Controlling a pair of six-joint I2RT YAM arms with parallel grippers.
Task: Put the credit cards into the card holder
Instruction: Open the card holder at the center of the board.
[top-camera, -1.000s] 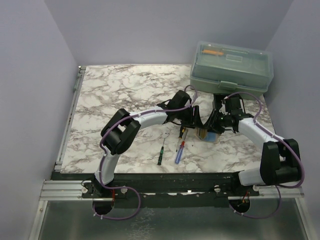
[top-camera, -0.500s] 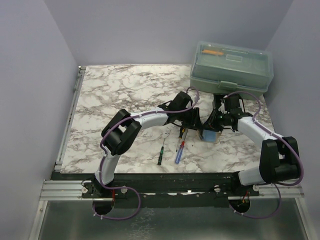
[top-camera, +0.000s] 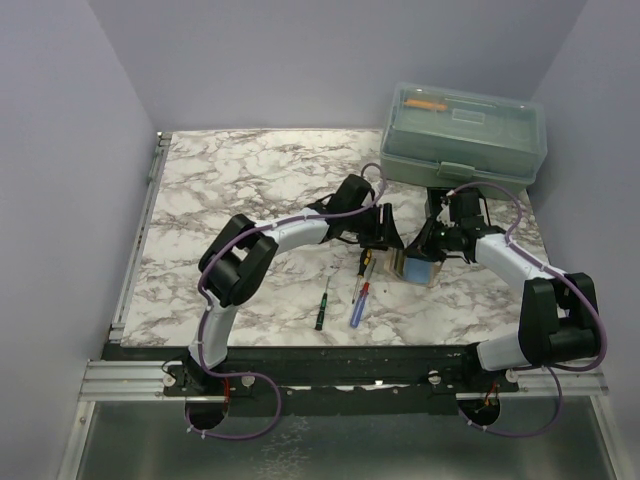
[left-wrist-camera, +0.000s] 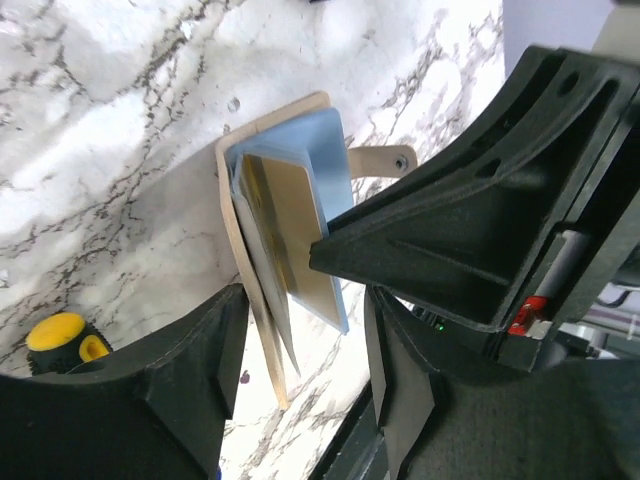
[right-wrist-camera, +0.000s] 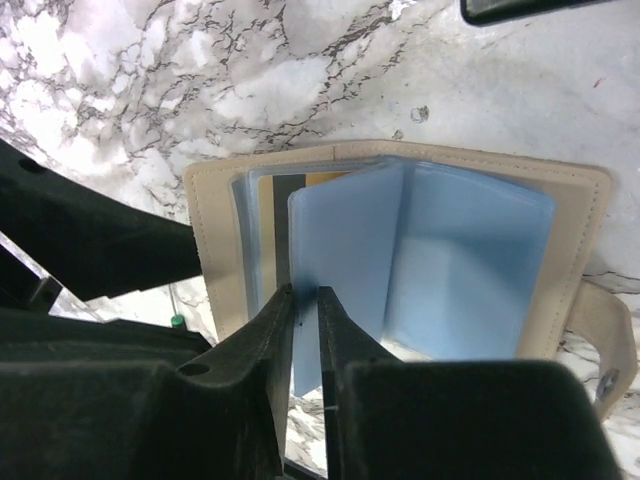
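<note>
Pinching the lower edge of a blue sleeve page, your right claw (right-wrist-camera: 307, 300) shows its fingers pressed nearly together. That page tilts up in the open card holder (right-wrist-camera: 580, 230), where a tan card (left-wrist-camera: 285, 225) sits tucked in a pocket. Your left claw (left-wrist-camera: 305, 330) is spread, with the holder's cover edge between its fingers. The holder lies at 4 o'clock on the marble surface (top-camera: 240, 190), with the green toolbox (top-camera: 465, 135) at its 1 o'clock and screwdrivers (top-camera: 358, 295) at its 8 o'clock.
</note>
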